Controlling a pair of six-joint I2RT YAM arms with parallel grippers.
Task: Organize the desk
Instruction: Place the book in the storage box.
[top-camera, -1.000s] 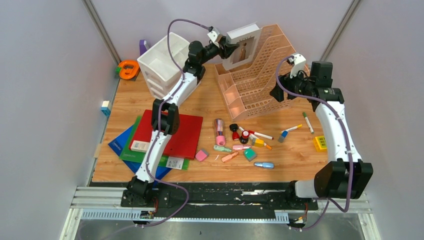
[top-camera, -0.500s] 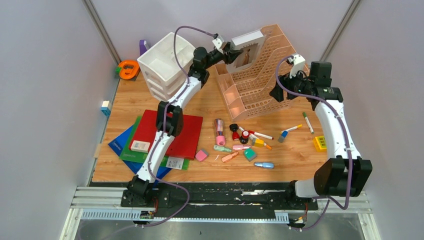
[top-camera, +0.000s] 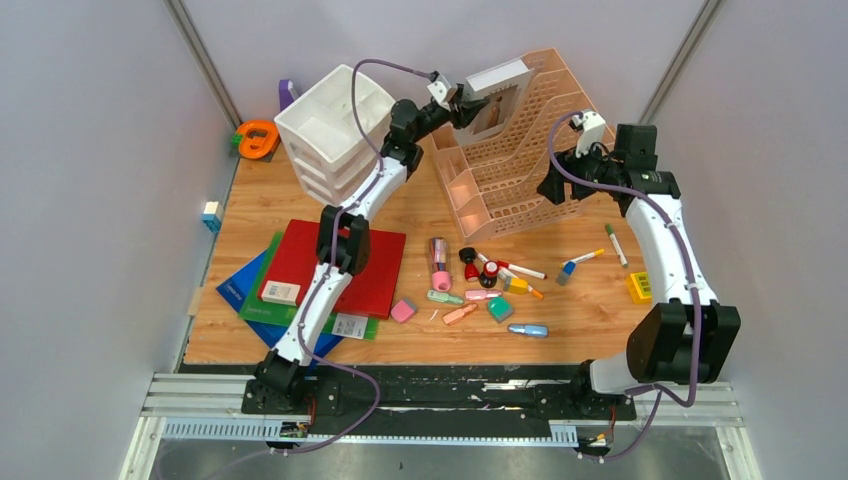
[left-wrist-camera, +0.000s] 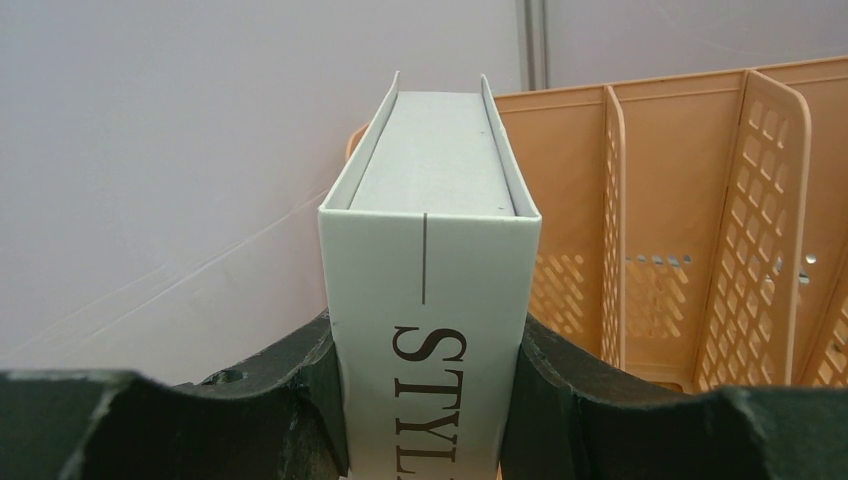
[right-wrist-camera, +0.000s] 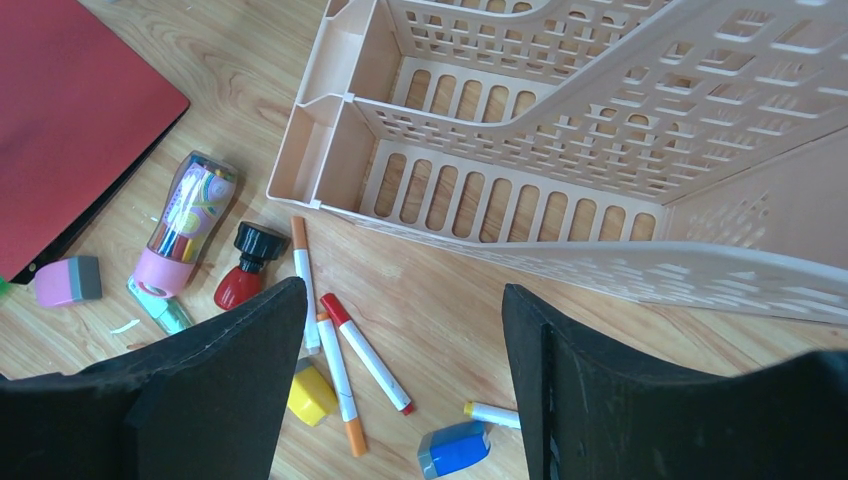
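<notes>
Only one readable text: the pale grey book (left-wrist-camera: 430, 300) carries dark serif capitals "STYL" running down its spine, under a thin vertical line. The word is cut off at the bottom edge of the left wrist view. White stickers on the red folder (top-camera: 279, 292) and the green folder (top-camera: 350, 325) and dark print on the yellow block (top-camera: 640, 287) are too small to read.
</notes>
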